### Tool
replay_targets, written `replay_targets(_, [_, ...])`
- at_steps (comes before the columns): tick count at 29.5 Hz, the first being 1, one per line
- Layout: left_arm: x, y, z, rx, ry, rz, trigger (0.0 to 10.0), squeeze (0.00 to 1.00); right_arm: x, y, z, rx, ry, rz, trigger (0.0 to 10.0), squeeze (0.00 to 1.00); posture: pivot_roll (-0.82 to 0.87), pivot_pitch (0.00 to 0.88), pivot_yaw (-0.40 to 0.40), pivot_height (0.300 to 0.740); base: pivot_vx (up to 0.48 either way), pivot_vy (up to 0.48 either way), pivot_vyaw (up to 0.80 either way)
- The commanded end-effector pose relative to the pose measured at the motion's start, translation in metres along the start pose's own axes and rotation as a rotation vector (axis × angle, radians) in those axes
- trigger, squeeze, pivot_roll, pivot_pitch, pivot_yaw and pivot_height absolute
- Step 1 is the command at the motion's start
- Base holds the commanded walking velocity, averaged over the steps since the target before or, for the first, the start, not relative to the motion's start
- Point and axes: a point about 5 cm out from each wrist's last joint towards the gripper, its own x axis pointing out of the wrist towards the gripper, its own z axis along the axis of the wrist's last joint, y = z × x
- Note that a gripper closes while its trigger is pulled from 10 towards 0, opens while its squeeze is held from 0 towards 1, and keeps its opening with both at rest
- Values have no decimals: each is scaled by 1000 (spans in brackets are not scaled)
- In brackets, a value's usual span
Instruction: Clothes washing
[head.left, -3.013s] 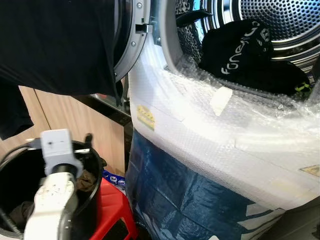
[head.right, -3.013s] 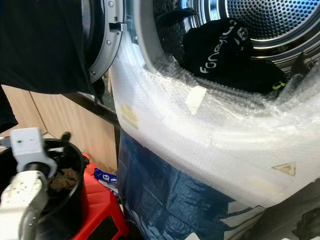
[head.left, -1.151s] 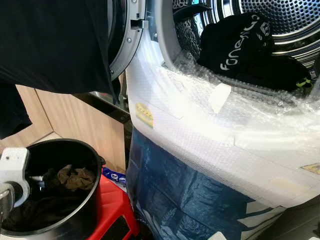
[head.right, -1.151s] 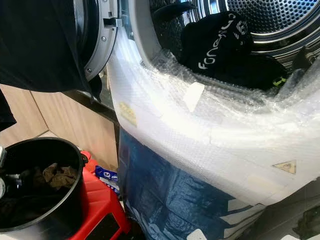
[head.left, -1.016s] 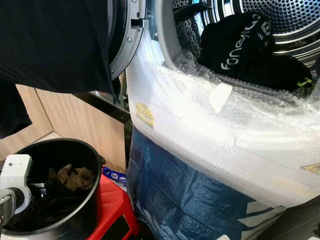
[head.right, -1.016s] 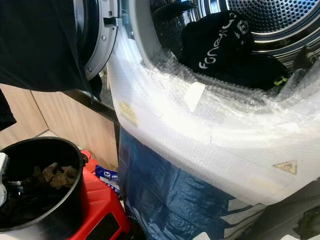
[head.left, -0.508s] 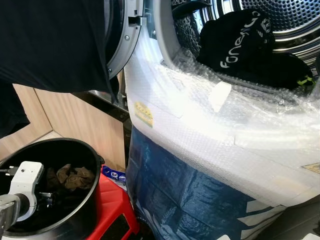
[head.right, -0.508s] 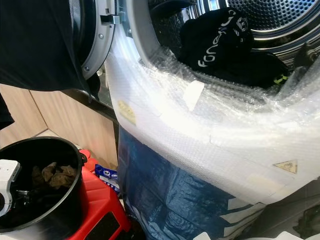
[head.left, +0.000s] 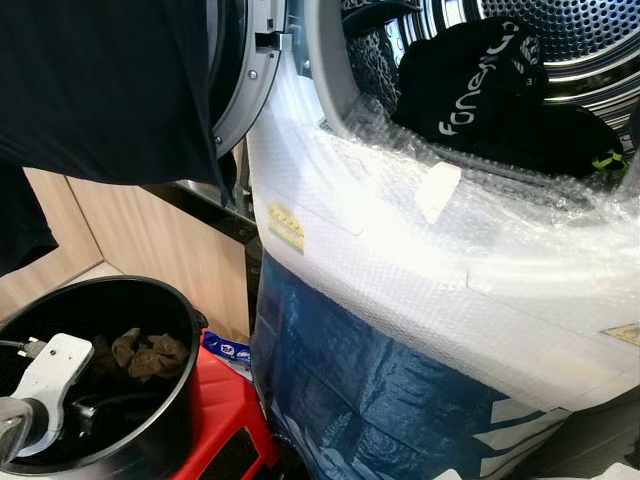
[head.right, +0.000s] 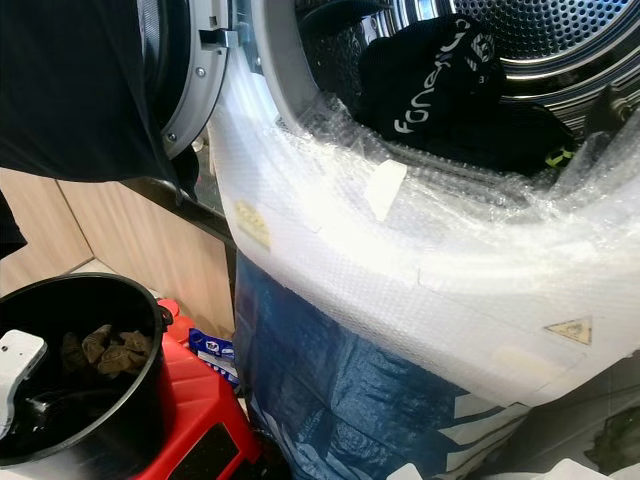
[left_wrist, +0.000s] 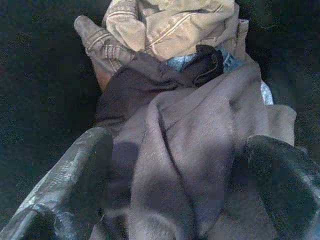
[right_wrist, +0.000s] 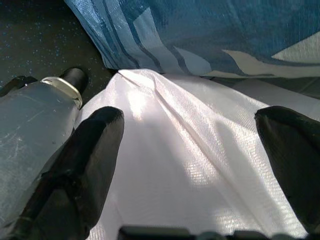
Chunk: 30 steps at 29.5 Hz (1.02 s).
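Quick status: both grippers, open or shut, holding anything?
Left gripper: open, down in the black round bucket, over a grey-brown garment, nothing gripped.
Right gripper: open, empty, over white woven fabric.

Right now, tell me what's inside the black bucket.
The black bucket holds a tan garment and a greyish-brown cloth, with the open left end effector over them. The bucket's bottom is covered.

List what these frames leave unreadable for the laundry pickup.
- Left gripper: open over the brown garment; contact unclear.
- Black bucket: bottom too dark, left side cut off.
- Black garment in the drum: rear hidden.
- Right gripper: open over white fabric.
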Motion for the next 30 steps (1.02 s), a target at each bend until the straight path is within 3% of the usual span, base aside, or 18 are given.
replay_targets(1, [-2, -2, 0, 54, 11, -13, 10000, 1000, 0, -1, -5, -2, 17, 3, 10000, 0, 215, 136, -82, 740, 0, 0, 0])
replay_targets(7, [-6, 3, -4, 156, 69, 27, 10000, 1000, 0, -3, -8, -4, 23, -1, 10000, 0, 214, 141, -81, 740, 0, 0, 0])
replay_targets(16, [-5, -2, -15, 197, 126, 12, 10000, 1000, 0, -6, -6, -2, 19, -8, 10000, 0, 211, 141, -82, 740, 0, 0, 0])
replay_targets(21, [-6, 4, -21, 280, 183, 67, 10000, 1000, 0, -7, -4, -11, 11, -10, 10000, 0, 210, 139, -85, 740, 0, 0, 0])
replay_targets(24, [-6, 4, -23, 270, 195, 65, 10000, 1000, 0, -7, -3, -16, 9, -10, 10000, 0, 210, 139, -85, 740, 0, 0, 0])
replay_targets(25, [-6, 6, -25, 284, 210, 74, 10000, 106, 0, -8, -3, -16, 9, -10, 10000, 0, 210, 139, -85, 740, 0, 0, 0])
replay_targets(26, [-6, 8, -29, 301, 232, 85, 10000, 0, 0, -8, -3, -17, 9, -11, 10000, 0, 214, 138, -87, 740, 0, 0, 0])
replay_targets(30, [-5, 16, -35, 343, 277, 141, 10000, 0, 1, -9, -3, -18, 10, -14, 10000, 0, 213, 138, -87, 740, 0, 0, 0])
